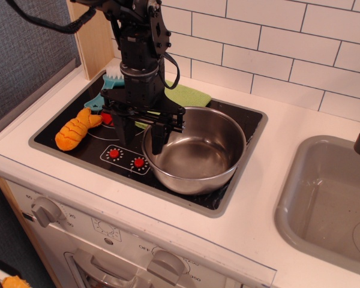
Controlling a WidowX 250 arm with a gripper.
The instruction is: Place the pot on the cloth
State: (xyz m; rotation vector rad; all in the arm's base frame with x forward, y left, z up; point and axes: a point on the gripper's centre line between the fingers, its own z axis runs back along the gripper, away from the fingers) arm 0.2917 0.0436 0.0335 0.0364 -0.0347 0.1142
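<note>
the large round shiny stainless-steel pot (195,149) stands on the right part of the black toy stove top (66,135), upright and empty, and its left rim is near the two small red control knobs (126,158). the flat square light-green fabric cloth (189,93) lies behind the pot toward the white tiled wall (276,54), and the arm covers most of it, so only its back right corner shows clearly. the pot is not on the cloth yet; i cannot tell whether its far rim touches the cloth edge. the black robot gripper (136,133) hangs over the left rim of the pot with its fingers spread wide and pointing down; one finger (157,138) seems to go inside the wall of the pot and the other stays outside on the stove, so i judge it is placed this way to pinch the thin rim, because the pot has no handles. it holds nothing at this moment. an orange plush toy shaped like a shrimp (76,128) lies at the left side of the stove, and a light-blue brush (108,84) is behind it, both away from the path to the cloth. the grey sink basin (324,204) is well apart to the right. since the pot is wider than the cloth, it will probably need careful centering.
</note>
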